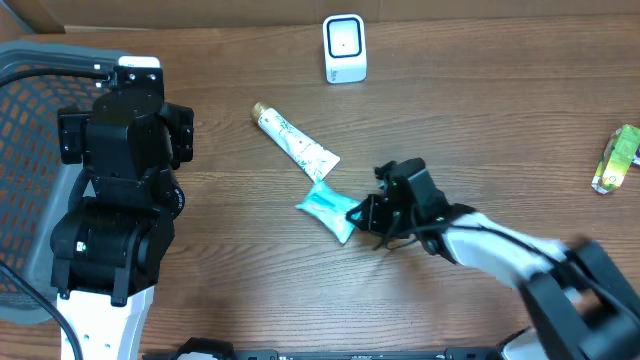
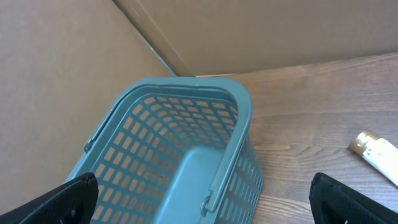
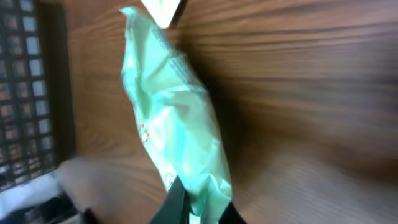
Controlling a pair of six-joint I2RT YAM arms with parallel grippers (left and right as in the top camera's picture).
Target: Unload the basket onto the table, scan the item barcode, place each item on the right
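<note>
**Right gripper pinched on the teal packet's end**

We see the right gripper (image 1: pixel 356 213) closed tight on one end of the teal packet (image 1: pixel 325 208), which is held just above the wooden table (image 1: pixel 480 100). In the right wrist view the dark fingertips (image 3: pixel 176 202) meet over the packet's (image 3: pixel 174 118) crimped edge at the bottom of the frame. The rest of the crinkled packet stretches straight out ahead of the jaws, above the wood. We cannot make out a barcode on the side that faces us.

Just past the packet's far end, ahead of the gripper, lies a white tube (image 1: pixel 295 142) with a gold cap. Its flat end sits next to the packet's tip, and we cannot tell whether the two touch. The white scanner (image 1: pixel 345 48) stands well beyond the tube, at the far edge of the table and well apart from the gripper. A small green item (image 1: pixel 615 160) lies well behind the gripper, near the table's right edge.

The left gripper (image 2: pixel 202 208) is spread wide and holds nothing. It hangs above the grey-blue basket (image 2: pixel 186 87), well apart from the packet
</note>
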